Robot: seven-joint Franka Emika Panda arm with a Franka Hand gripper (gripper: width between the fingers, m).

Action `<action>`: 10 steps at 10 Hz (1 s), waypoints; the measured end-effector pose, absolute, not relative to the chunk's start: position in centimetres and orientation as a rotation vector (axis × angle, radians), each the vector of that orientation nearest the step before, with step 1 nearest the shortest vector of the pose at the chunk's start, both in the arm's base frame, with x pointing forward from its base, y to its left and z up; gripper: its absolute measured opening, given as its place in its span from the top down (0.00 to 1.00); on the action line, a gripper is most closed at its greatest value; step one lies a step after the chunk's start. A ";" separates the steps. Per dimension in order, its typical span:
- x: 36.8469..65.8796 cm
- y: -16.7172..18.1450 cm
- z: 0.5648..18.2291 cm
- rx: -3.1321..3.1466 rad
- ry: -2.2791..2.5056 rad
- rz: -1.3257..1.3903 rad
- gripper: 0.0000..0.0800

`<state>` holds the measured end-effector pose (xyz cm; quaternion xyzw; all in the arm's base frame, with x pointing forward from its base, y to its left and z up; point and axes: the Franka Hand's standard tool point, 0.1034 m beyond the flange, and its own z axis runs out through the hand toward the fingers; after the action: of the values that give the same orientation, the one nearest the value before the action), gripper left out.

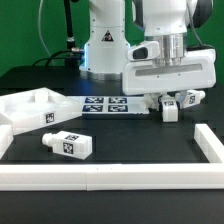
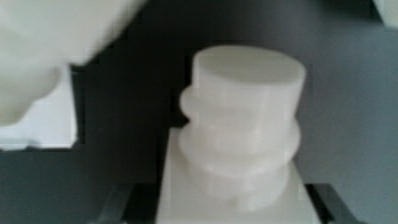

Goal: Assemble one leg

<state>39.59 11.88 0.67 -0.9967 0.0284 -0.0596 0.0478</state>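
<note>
The jaws sit low over the black table (image 1: 130, 140), closed, as far as I can judge, on a small chunky white plastic leg (image 2: 240, 130). They grip one end, probably so the rest juts clear for fitting. A twin white peg (image 1: 189, 98) rests just beside the jaws. Only black-and-white square tags show, with no readable writing.
</note>
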 end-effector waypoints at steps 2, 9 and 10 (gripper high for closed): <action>39.6 12.0 0.5 -3.038 0.079 -0.182 0.64; 39.2 12.3 0.7 -3.044 0.006 -0.158 0.27; 40.1 10.3 3.1 -3.047 -0.096 -0.117 0.20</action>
<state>40.07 10.31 3.12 -0.9977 -0.0315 -0.0383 0.0456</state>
